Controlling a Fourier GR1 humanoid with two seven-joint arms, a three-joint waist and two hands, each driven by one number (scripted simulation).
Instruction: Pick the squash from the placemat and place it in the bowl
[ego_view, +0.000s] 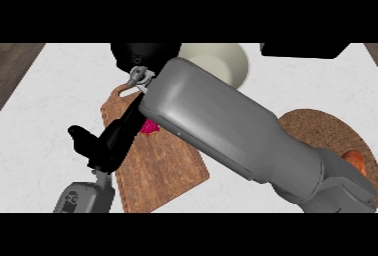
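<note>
Squash (356, 161), apparently the orange piece, lies on the placemat (325, 125), half hidden by the right forearm. The left hand (96, 145) hangs over the cutting board (159, 175), fingers straight, empty. Farther off, the right hand (144, 54) sits beside the bowl (221, 60); its grasp cannot be told. Picking seems not yet done: next, reach the placemat.

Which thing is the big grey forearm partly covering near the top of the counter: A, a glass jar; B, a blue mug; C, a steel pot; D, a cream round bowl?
D: the cream round bowl shows its rim just behind the grey forearm, above the wooden cutting board.
</note>
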